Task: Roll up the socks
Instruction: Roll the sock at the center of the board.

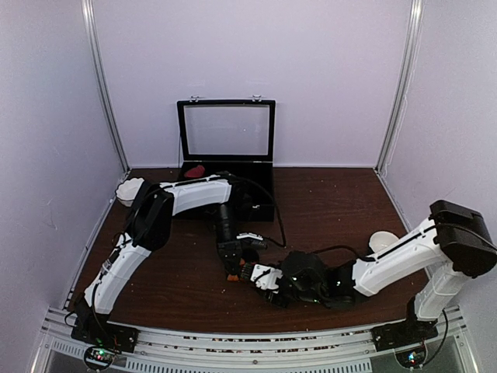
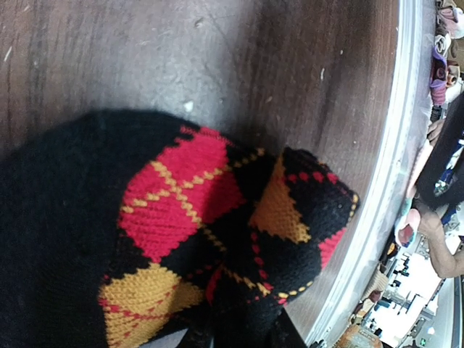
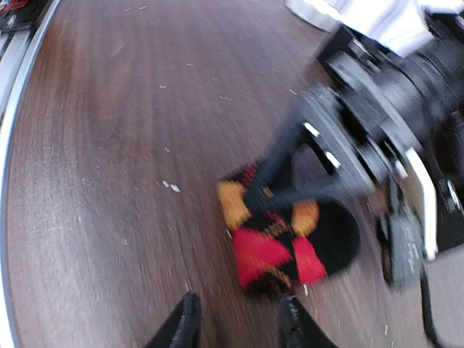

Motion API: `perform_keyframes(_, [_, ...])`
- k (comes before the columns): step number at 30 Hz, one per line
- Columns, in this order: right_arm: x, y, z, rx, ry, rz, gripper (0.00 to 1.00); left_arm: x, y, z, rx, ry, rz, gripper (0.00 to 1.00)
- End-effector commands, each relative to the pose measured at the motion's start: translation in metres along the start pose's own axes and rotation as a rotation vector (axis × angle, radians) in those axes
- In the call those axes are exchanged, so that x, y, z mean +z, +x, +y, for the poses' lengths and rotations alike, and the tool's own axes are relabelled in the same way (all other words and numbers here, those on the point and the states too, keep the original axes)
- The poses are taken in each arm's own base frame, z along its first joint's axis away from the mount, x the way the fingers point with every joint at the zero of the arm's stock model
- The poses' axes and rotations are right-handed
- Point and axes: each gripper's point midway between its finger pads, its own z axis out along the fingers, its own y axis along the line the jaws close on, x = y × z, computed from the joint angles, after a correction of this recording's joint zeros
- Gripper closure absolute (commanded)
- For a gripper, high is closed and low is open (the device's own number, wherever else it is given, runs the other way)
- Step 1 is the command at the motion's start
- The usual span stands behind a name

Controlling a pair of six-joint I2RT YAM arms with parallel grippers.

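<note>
The black argyle sock point(image 1: 232, 275) is bunched into a short roll on the table near the front middle. My left gripper point(image 1: 234, 263) points down onto it and is shut on it. In the left wrist view the sock point(image 2: 188, 217) fills the lower left and middle, and the gripper point(image 2: 243, 337) is buried in the fabric. My right gripper point(image 1: 261, 277) is open and empty, just right of the sock. In the right wrist view its fingers point(image 3: 185, 325) straddle bare table short of the sock point(image 3: 279, 243). The pink striped sock is not clearly in view.
An open black case point(image 1: 226, 167) with a clear lid stands at the back, with a reddish item point(image 1: 194, 171) in it. A white object point(image 1: 130, 190) lies at the left wall and another point(image 1: 382, 241) by the right arm. The metal front rail point(image 2: 377, 217) is close.
</note>
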Motion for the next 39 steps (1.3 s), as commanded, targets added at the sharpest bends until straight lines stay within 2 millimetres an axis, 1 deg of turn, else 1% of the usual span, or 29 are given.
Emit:
perform_keyframes(1, [0.03, -0.016, 0.017, -0.167, -0.107, -0.024, 0.67, 0.012, -0.005, 0.034, 0.014, -0.059, -0.009, 0.78])
perform_keyframes(6, [0.053, -0.015, 0.013, -0.206, -0.128, -0.006, 0.66, 0.011, -0.005, 0.034, 0.016, -0.052, -0.015, 0.78])
perform_keyframes(9, [0.062, -0.008, 0.01, -0.22, -0.128, 0.021, 0.65, 0.011, -0.005, 0.034, 0.022, -0.05, -0.017, 0.76])
perform_keyframes(12, [0.068, 0.001, 0.005, -0.221, -0.108, 0.048, 0.64, 0.011, -0.004, 0.033, 0.029, -0.046, -0.017, 0.73])
perform_keyframes(15, [0.07, 0.011, 0.0, -0.231, -0.076, 0.069, 0.62, 0.011, -0.004, 0.033, 0.034, -0.045, -0.016, 0.72])
perform_keyframes(19, [0.073, 0.02, -0.009, -0.22, -0.046, 0.091, 0.63, 0.01, -0.004, 0.032, 0.04, -0.043, -0.016, 0.72])
perform_keyframes(23, [0.072, 0.023, -0.021, -0.222, 0.014, 0.097, 0.63, 0.011, -0.003, 0.032, 0.041, -0.041, -0.013, 0.69])
perform_keyframes(26, [0.072, 0.026, -0.025, -0.222, 0.01, 0.11, 0.63, 0.011, -0.003, 0.032, 0.043, -0.04, -0.012, 0.69])
perform_keyframes(31, [0.074, 0.044, -0.017, -0.196, -0.057, 0.157, 0.68, 0.01, -0.003, 0.031, 0.047, -0.039, -0.013, 0.69])
perform_keyframes(33, [0.074, 0.05, -0.012, -0.189, -0.084, 0.172, 0.74, 0.009, -0.004, 0.031, 0.053, -0.044, -0.016, 0.68])
perform_keyframes(34, [0.073, 0.053, -0.009, -0.183, -0.099, 0.18, 0.79, 0.007, -0.005, 0.03, 0.057, -0.047, -0.02, 0.65])
perform_keyframes(36, [0.072, 0.058, -0.004, -0.164, -0.123, 0.195, 0.9, -0.003, -0.006, 0.032, 0.063, -0.085, -0.034, 0.52])
perform_keyframes(37, [0.071, 0.061, -0.001, -0.153, -0.137, 0.199, 0.95, -0.009, -0.007, 0.034, 0.069, -0.119, -0.045, 0.38])
perform_keyframes(38, [0.07, 0.063, 0.002, -0.142, -0.147, 0.2, 0.99, -0.02, -0.008, 0.036, 0.077, -0.166, -0.064, 0.07])
perform_keyframes(39, [0.069, 0.066, 0.006, -0.128, -0.164, 0.203, 1.0, -0.031, -0.009, 0.039, 0.079, -0.217, -0.084, 0.03])
